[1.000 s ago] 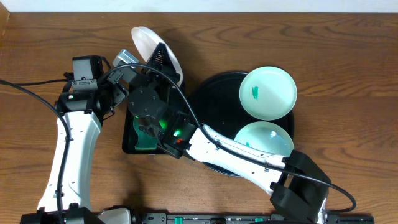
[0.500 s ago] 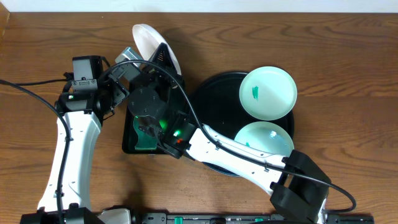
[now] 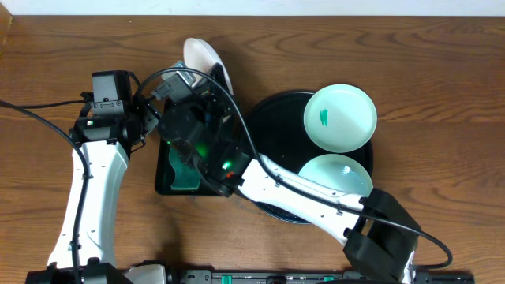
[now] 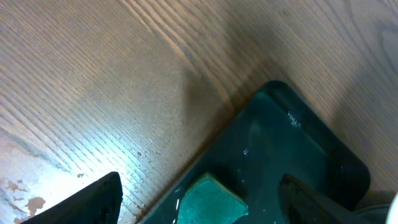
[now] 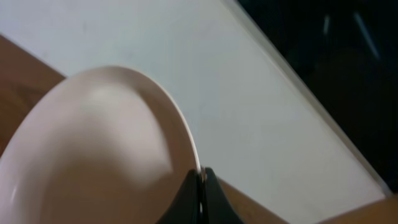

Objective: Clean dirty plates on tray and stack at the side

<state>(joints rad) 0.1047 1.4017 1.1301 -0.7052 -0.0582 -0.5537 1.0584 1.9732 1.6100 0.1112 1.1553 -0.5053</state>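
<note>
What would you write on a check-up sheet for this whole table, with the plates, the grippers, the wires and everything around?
Surface: brown wooden table.
Job's things: the round black tray holds two mint plates. The upper plate has a green smear. The lower plate is partly under the right arm. The white plate is off the tray and tilted.
Clutter: small black tray with a green sponge.
Grippers: left gripper open above the small black tray. Right gripper shut on the white plate's rim.
Cables: a black cable crosses the table to the left arm. A second cable loops over the right arm.
Surroundings: a pale strip beyond the far edge. Nothing else seen.
</note>
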